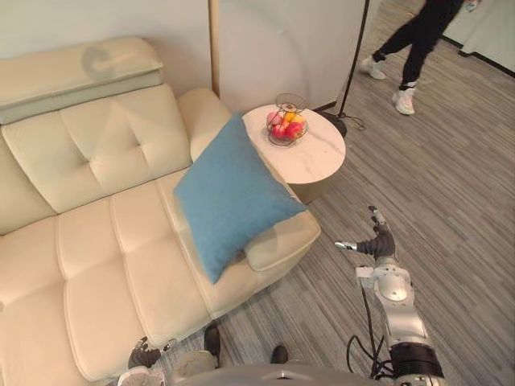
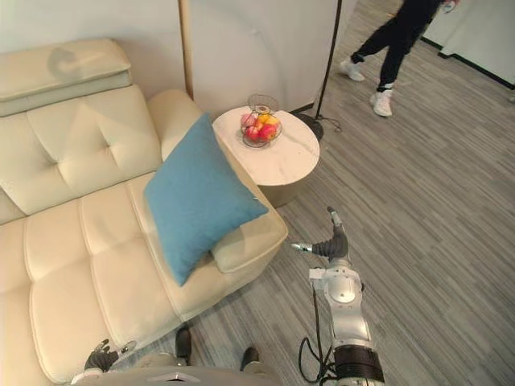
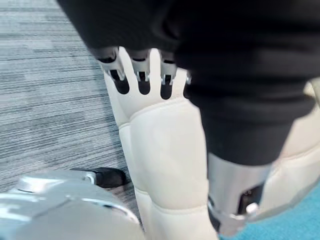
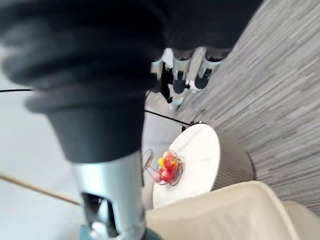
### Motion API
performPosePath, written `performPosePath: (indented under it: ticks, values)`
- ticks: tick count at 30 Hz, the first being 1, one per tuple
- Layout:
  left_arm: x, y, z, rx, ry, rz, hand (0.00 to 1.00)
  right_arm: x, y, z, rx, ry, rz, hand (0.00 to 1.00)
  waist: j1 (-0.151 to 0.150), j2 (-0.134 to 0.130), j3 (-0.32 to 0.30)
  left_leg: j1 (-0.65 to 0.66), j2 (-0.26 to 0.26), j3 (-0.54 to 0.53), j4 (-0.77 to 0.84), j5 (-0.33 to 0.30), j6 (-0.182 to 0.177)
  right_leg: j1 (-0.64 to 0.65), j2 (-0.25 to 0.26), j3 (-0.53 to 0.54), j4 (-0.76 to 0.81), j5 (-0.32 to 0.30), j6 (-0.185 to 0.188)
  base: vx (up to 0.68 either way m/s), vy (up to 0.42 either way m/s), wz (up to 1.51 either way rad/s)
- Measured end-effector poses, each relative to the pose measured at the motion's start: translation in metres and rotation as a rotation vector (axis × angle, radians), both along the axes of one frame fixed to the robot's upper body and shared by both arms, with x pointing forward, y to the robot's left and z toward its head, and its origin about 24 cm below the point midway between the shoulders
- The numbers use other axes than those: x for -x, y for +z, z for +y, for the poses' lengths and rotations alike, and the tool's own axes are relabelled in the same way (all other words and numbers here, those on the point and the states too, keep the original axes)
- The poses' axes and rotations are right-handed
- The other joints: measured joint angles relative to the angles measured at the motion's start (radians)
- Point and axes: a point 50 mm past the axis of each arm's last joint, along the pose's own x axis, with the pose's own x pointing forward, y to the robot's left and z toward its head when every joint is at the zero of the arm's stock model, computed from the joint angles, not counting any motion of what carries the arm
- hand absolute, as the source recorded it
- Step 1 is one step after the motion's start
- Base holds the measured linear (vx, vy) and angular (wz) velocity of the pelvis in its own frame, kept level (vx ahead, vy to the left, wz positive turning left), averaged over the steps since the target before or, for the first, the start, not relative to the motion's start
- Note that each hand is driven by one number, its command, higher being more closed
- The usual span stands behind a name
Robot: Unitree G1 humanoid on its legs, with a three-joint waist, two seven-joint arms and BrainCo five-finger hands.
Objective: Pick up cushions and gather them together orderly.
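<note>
A single blue cushion leans tilted against the right armrest of the cream sofa, one corner lying over the armrest. My right hand hovers open over the floor, to the right of the armrest and apart from the cushion, holding nothing. In the right wrist view its fingers point toward the side table. My left hand hangs low by the sofa's front edge, open and empty. Its fingers show before the sofa front, and a corner of the cushion is visible there.
A round white side table stands beside the armrest, with a wire fruit basket on it. Behind the table stands a floor lamp pole. A person walks at the far right on the grey striped floor.
</note>
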Motion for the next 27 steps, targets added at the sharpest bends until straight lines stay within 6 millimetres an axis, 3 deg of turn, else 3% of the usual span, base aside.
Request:
performPosePath:
  ticks: [5,13,15,21,22,27]
  values:
    - [0.000,0.001,0.002,-0.005,-0.001,-0.002,0.00,-0.029,0.025,0.019,0.076,0.142,-0.058,0.00,0.023,-0.007,0.006,-0.006,-0.003,-0.030,-0.001,0.002,0.003,0.004,0.002,-0.023,-0.004,-0.003,-0.002,0.03,-0.008,0.14]
    - [-0.006,0.004,0.006,-0.020,-0.010,-0.027,0.00,-0.064,0.042,0.050,0.141,0.287,-0.078,0.00,0.056,-0.041,0.062,-0.039,-0.004,-0.072,-0.007,0.014,-0.001,-0.009,0.002,-0.058,0.005,-0.016,-0.013,-0.02,0.008,0.17]
    - [-0.014,0.006,0.006,-0.023,-0.015,-0.055,0.00,-0.077,0.049,0.063,0.169,0.344,-0.080,0.00,0.069,-0.046,0.080,-0.071,-0.004,-0.077,-0.007,0.020,-0.005,-0.040,0.002,-0.063,0.007,-0.014,-0.015,-0.02,0.020,0.07]
    - [-0.046,0.016,0.004,-0.027,-0.041,-0.153,0.00,-0.099,0.064,0.075,0.187,0.382,-0.081,0.00,0.104,-0.058,0.158,-0.117,-0.004,-0.105,-0.001,0.048,0.004,-0.074,0.004,-0.092,0.012,-0.008,-0.013,0.01,-0.002,0.15]
    - [-0.052,0.018,0.005,-0.028,-0.045,-0.170,0.00,-0.104,0.070,0.075,0.189,0.377,-0.089,1.00,0.104,-0.058,0.179,-0.124,-0.004,-0.112,-0.001,0.053,0.003,-0.076,0.004,-0.104,0.013,-0.008,-0.013,0.01,-0.017,0.17]
    - [-0.076,0.026,0.002,-0.032,-0.074,-0.233,0.00,-0.122,0.086,0.071,0.223,0.330,-0.083,1.00,0.113,-0.065,0.220,-0.179,0.005,-0.121,-0.001,0.066,0.001,-0.132,0.011,-0.108,0.027,-0.001,-0.024,-0.01,-0.007,0.04]
